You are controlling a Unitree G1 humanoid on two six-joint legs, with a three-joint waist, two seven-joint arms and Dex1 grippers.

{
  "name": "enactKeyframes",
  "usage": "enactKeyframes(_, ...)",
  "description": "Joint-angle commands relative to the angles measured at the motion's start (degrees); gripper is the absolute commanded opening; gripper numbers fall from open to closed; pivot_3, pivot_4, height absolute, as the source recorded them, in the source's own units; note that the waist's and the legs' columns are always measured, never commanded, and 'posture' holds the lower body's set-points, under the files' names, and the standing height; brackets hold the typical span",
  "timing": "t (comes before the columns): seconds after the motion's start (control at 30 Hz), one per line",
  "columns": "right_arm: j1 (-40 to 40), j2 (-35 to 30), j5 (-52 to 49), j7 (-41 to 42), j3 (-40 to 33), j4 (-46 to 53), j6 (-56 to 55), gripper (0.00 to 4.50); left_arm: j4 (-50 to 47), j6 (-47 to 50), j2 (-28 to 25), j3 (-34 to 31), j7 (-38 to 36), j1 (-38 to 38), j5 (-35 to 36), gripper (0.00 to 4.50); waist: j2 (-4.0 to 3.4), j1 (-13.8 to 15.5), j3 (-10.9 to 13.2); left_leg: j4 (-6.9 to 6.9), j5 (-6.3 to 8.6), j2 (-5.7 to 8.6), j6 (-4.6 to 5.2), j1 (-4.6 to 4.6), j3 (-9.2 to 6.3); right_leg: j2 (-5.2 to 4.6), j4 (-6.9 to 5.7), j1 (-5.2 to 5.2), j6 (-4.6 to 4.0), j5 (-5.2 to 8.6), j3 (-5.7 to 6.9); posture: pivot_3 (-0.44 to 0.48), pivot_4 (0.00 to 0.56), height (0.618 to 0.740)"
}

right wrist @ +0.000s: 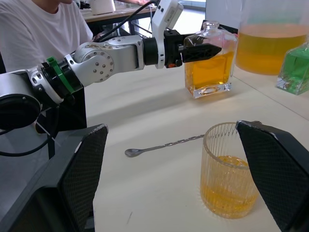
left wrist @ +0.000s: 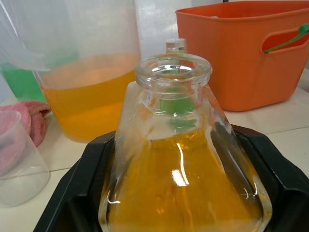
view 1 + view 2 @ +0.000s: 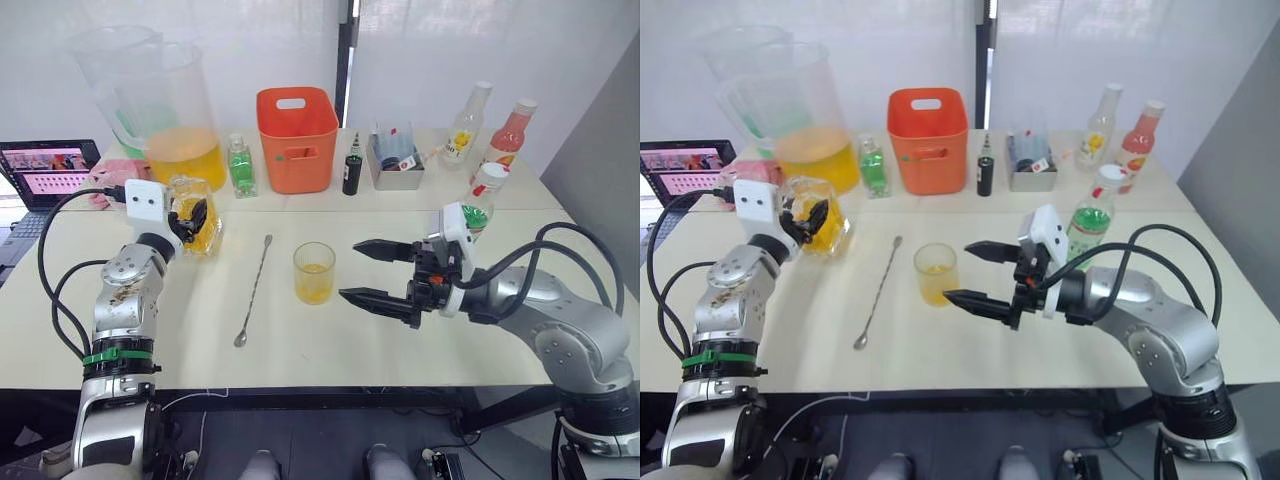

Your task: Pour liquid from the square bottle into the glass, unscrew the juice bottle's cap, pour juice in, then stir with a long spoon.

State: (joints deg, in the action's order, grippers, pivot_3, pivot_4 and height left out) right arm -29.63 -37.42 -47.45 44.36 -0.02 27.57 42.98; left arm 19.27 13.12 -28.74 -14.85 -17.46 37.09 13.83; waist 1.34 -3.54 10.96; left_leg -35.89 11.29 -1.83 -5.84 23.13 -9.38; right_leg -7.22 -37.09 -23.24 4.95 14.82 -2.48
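Note:
The square bottle [image 3: 198,228] of amber liquid is held uncapped just above the table at the left, with my left gripper [image 3: 188,220] shut on it. In the left wrist view its black fingers [image 2: 79,193] hug both sides of the square bottle [image 2: 183,179]. The glass [image 3: 314,272], ribbed and about a third full of amber liquid, sits mid-table. My right gripper [image 3: 350,270] is open just right of the glass, its jaws wide apart and pointing at it. The long spoon [image 3: 254,290] lies between the bottle and the glass. The juice bottle [image 3: 480,205] stands behind my right wrist, its cap [image 3: 490,172] on.
Along the back stand two big pitchers [image 3: 185,140], a small green bottle [image 3: 240,166], an orange bin [image 3: 297,135], a dark small bottle [image 3: 352,172], a grey tray [image 3: 395,165], a yellow-labelled bottle [image 3: 465,125] and a pink bottle [image 3: 508,135]. A laptop [image 3: 45,170] is far left. A person [image 1: 43,29] sits beyond the table.

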Motion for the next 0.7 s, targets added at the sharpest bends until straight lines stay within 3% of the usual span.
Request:
enactKeyframes(0.03,-1.0,0.5,-0.3,-0.3,-0.1,1.5,0.1,4.50,-3.2,-2.1,-1.6,-2.7,-0.5,1.1,1.3,2.79,0.00,-0.1,0.0,0.00,0.00,0.00,0.00,-0.01,0.00,0.00,0.00,0.00,0.00,0.00,0.00,0.000,0.150,0.740)
enactKeyframes(0.5,0.6,-1.6,0.1,-0.4,-1.3,1.8,1.2,4.50,-1.7,-0.2,-1.9,-5.2,-1.5,-1.7,4.0,2.79,0.01,-0.3,0.0,0.01,0.00,0.00,0.01,-0.02,0.01,0.00,0.00,0.00,0.00,0.00,-0.01,0.000,0.150,0.740)
enactKeyframes(0.57,1.0,-2.1,-0.1,-0.2,-1.6,1.7,1.0,4.50,-2.0,0.1,-2.3,-6.0,-1.6,-1.4,4.6,3.85,0.01,-0.3,0.0,0.01,0.00,0.00,0.01,-0.03,0.02,0.00,0.00,0.00,0.00,0.00,-0.01,0.000,0.150,0.740)
enactKeyframes(0.63,1.1,-2.4,-0.2,-0.2,-2.0,1.6,0.7,4.50,-2.7,0.6,-2.6,-6.6,-1.7,-1.4,5.2,4.48,0.01,-0.4,0.0,0.02,0.00,-0.01,0.01,-0.05,0.02,0.00,-0.01,0.00,0.00,0.00,-0.01,0.000,0.150,0.740)
enactKeyframes(0.7,1.1,-2.4,-0.2,-0.3,-2.3,1.5,0.6,4.50,-3.6,0.5,-2.9,-6.9,-1.6,-1.6,5.5,4.48,0.01,-0.3,0.0,0.02,0.00,-0.01,0.01,-0.07,0.02,0.00,-0.01,0.02,0.00,0.00,-0.02,0.000,0.150,0.740)
